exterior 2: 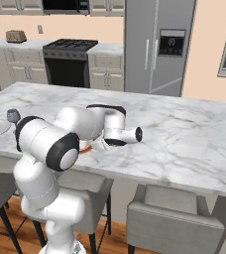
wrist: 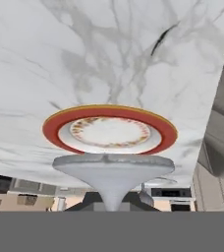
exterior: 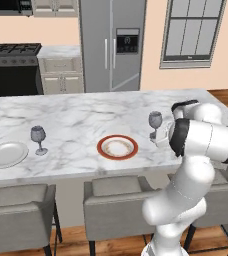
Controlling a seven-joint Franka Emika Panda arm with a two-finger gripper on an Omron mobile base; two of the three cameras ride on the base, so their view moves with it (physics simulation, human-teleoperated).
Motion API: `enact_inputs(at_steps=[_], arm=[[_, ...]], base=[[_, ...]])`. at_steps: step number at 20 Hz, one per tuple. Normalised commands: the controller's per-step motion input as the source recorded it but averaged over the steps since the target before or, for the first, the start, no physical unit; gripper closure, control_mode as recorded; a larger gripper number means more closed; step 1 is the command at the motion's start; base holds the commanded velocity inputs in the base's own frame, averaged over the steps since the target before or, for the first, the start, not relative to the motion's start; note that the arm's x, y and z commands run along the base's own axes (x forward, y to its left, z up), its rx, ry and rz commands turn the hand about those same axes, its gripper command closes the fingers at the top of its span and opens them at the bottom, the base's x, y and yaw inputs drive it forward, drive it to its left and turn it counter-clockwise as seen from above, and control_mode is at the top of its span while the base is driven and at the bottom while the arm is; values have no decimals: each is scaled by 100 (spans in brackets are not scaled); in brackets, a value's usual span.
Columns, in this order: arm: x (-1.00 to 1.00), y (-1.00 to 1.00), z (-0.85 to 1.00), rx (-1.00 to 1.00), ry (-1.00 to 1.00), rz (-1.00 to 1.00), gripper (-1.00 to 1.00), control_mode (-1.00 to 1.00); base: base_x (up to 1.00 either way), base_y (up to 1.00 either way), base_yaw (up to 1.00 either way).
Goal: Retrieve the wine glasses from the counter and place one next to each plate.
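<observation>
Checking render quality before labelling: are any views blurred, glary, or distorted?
Left base view: sharp, soft even light, faint shadow by the left wine glass. Right base view: sharp, no glare on the island. Hand view: rolled upside down, the held glass looms huge before the red-rimmed plate.

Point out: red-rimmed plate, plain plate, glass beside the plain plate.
red-rimmed plate (exterior: 117, 147), left base view, patterned centre.
plain plate (exterior: 6, 154), left base view, centre of dish.
wine glass (exterior: 38, 134), left base view, bowl.
</observation>
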Motion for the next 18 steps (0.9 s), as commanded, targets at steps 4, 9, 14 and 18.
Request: enact_inputs(at_steps=[4, 9, 14, 18], arm=[[39, 0, -28, 0, 0, 1, 100, -100], [35, 0, -36, 0, 0, 2, 100, -100], [32, -8, -35, 2, -6, 9, 100, -100], [29, -1, -40, 0, -9, 8, 100, -100]], base=[[0, 0, 0], [0, 0, 0], [0, 0, 0], [0, 0, 0]])
